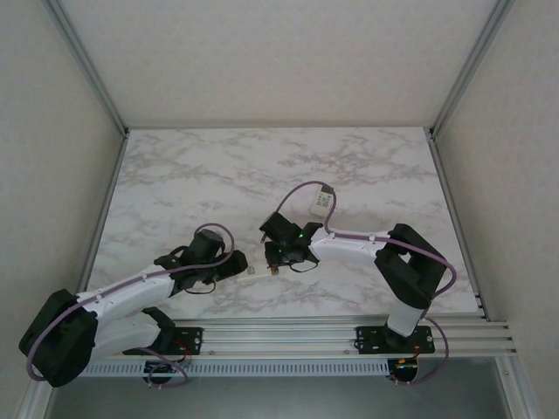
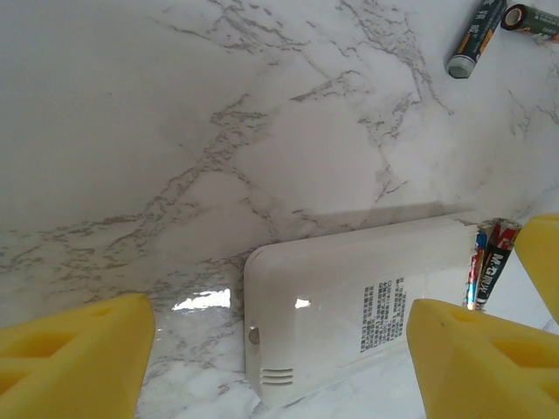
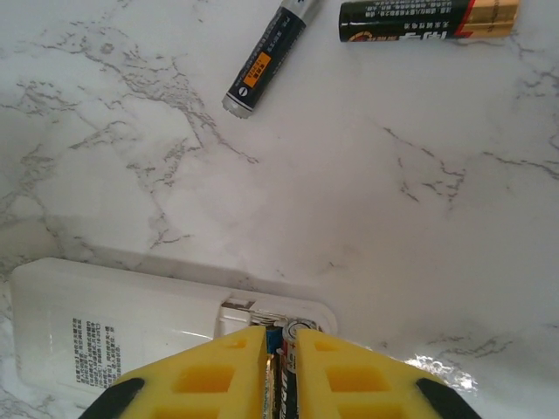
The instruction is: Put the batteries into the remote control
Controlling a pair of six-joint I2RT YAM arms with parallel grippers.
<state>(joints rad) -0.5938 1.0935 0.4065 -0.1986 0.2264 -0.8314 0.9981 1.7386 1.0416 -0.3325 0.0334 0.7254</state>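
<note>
My right gripper (image 3: 281, 339) pinches a battery (image 3: 293, 349) at the open bay of the remote control (image 3: 131, 323); my left gripper (image 2: 279, 310) stands spread either side of its white shell. Two spare batteries (image 3: 266, 57) lie loose on the marble table (image 3: 393, 218), so I judge loading barely half done. The left wrist view adds a second cell (image 2: 476, 266) beside the held one, seated or not I cannot tell

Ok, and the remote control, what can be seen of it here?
The remote control is a glossy white plastic slab with rounded corners, lying back up on the marble table. Its back shows a block of small print, a round stud and short slots near one end. At the other end the battery bay is open; the right gripper pinches a battery there.
</note>
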